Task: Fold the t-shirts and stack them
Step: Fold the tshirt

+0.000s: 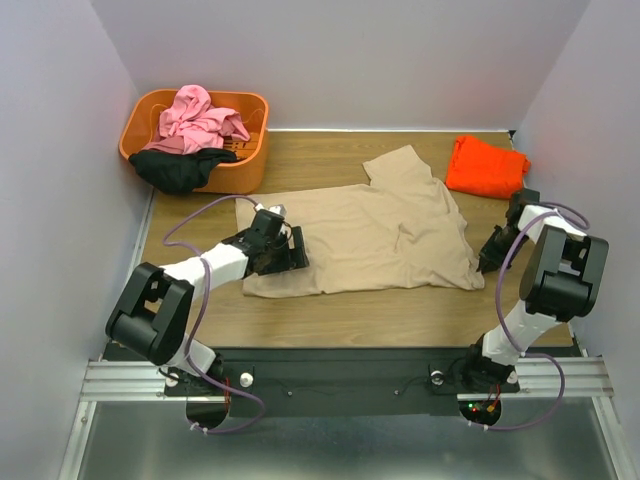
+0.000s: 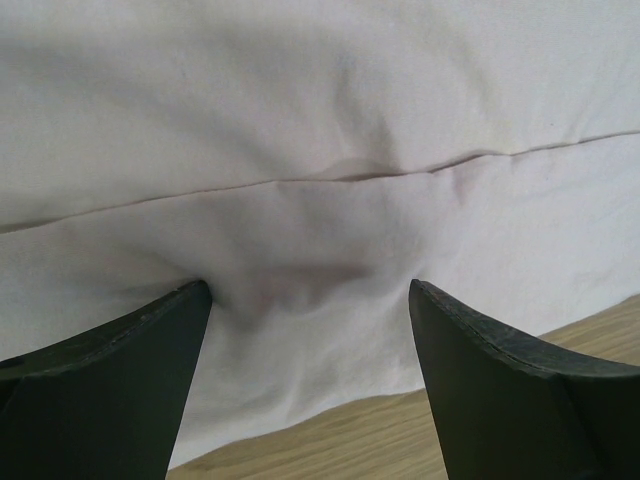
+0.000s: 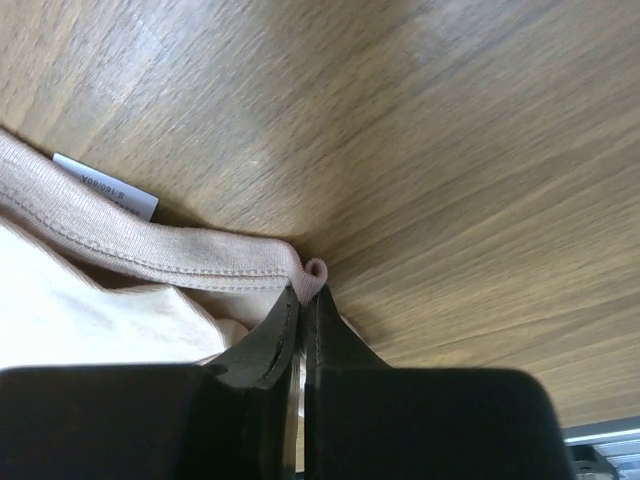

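Note:
A tan t-shirt (image 1: 380, 235) lies spread flat across the middle of the table. My left gripper (image 1: 290, 250) rests at its left edge, open, with the pale cloth (image 2: 320, 150) lying nearly flat beneath the two dark fingers (image 2: 140, 350). My right gripper (image 1: 487, 262) is at the shirt's near right corner. It is shut (image 3: 305, 300) on a small fold of the tan hem (image 3: 200, 255). An orange-red t-shirt (image 1: 487, 166) lies folded at the back right. A pink t-shirt (image 1: 200, 118) and a black one (image 1: 180, 168) sit in the basket.
The orange plastic basket (image 1: 248, 165) stands at the back left corner, the black shirt hanging over its front rim. White walls close in the table on three sides. A white label (image 3: 105, 187) shows inside the tan hem. Bare wood (image 1: 400, 315) runs along the near edge.

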Robot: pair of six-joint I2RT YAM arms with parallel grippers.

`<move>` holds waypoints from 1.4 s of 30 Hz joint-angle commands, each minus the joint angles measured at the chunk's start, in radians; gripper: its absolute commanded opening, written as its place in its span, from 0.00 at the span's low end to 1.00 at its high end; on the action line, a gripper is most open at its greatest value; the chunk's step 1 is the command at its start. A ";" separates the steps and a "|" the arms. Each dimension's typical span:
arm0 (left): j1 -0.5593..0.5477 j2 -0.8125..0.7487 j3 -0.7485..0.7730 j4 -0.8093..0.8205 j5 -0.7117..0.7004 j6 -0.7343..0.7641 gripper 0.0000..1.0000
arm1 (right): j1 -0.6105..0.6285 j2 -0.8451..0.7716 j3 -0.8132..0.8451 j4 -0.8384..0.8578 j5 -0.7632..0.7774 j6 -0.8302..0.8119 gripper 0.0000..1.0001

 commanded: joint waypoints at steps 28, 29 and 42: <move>-0.007 -0.032 0.293 -0.294 -0.088 0.028 0.96 | 0.016 -0.136 0.259 -0.006 0.008 -0.039 0.74; -0.007 -0.003 0.310 -0.282 -0.083 0.033 0.96 | 0.041 -0.121 0.265 0.007 -0.027 -0.038 0.74; -0.007 0.314 0.456 -0.191 -0.060 0.093 0.95 | 0.158 0.099 0.301 0.126 -0.198 -0.058 0.74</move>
